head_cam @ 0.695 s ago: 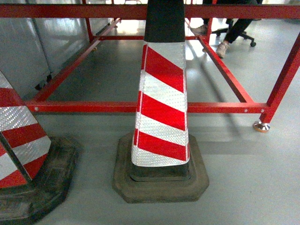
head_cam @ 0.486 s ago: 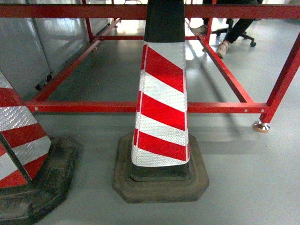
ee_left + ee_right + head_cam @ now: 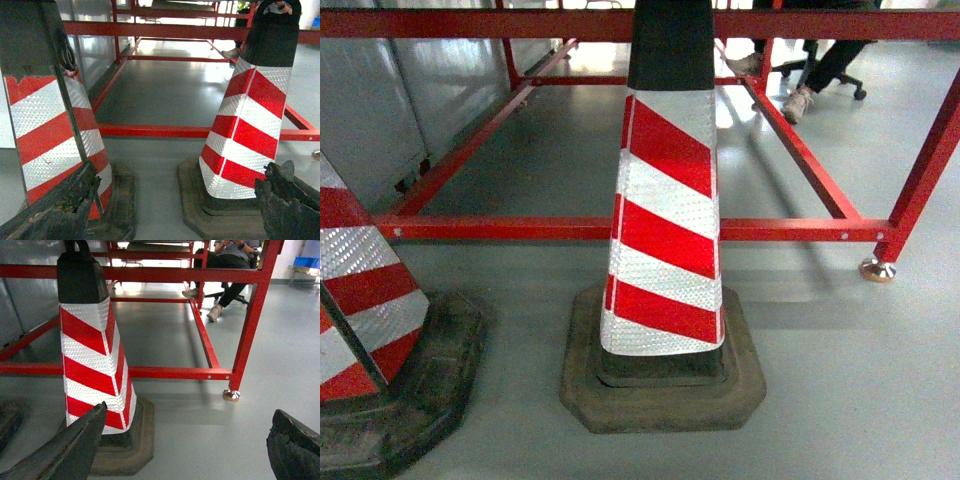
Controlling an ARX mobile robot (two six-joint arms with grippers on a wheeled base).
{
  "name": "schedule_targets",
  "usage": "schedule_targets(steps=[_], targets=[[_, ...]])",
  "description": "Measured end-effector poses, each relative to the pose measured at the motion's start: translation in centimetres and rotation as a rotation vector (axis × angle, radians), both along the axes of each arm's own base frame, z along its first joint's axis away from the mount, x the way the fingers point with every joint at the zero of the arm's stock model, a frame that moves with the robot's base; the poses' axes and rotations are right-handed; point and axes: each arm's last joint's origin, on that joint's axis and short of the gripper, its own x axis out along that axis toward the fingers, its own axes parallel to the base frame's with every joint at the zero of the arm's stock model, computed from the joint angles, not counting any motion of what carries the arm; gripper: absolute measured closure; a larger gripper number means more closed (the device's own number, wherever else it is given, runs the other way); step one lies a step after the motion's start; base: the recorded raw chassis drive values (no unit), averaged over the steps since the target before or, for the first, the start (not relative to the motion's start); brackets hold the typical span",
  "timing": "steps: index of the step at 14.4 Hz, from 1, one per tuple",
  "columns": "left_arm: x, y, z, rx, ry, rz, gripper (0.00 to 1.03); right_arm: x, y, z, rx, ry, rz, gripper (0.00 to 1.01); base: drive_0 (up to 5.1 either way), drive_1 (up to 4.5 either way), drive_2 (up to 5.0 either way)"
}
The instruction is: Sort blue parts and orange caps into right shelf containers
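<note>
No orange caps, shelf or right shelf containers show in any view. My left gripper [image 3: 182, 172] is open, its dark worn fingers [image 3: 75, 195] spread wide over bare grey floor between two traffic cones. My right gripper [image 3: 190, 412] is also open and holds nothing; it hangs over the floor to the right of a cone. Neither gripper appears in the head view.
A red-and-white striped cone [image 3: 665, 220] on a black base stands straight ahead, a second cone [image 3: 365, 310] at the left. Behind them runs a red steel frame [image 3: 770, 229] with a foot [image 3: 877, 269]. A seated person [image 3: 225, 260] is beyond. Far right, a small blue patch [image 3: 305, 261].
</note>
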Motion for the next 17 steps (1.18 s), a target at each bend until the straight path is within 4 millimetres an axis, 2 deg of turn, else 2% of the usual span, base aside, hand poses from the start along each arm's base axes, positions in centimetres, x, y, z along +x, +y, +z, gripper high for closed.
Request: schedule_targets(steps=[17], targets=[[0.0,0.01,0.0,0.0,0.0,0.002,0.05,0.0,0.01,-0.01,0.001,0.002,0.002,0.03,0.0,0.0,0.0]])
